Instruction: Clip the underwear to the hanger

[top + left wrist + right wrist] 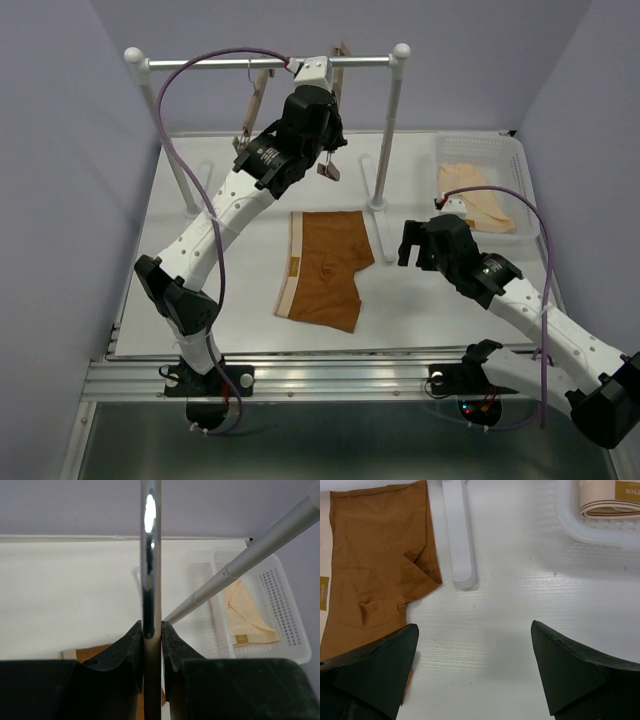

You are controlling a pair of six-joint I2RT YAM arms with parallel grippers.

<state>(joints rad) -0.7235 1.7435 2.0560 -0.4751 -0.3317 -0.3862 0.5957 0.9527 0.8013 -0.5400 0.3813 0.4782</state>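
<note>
**Left gripper holds hanger at the rail; underwear lies flat below**

In the overhead view the left gripper (322,145) is raised to the metal rail (270,62) at the top of the frame. Its wrist view shows the fingers (131,650) clenched on the wooden bar of the hanger (152,680), right under the rail (150,555). A second hanger (255,100) hangs further left.

The underwear (325,265) lies spread flat on the table (440,310) at the centre of the frame, below and well apart from the held hanger (329,170).

The right gripper (415,245) hovers just right of the underwear with its jaws spread wide and nothing between them. In its wrist view (475,630), the underwear (375,555) fills the upper left and a white basket (570,525) sits at the upper right.
</note>
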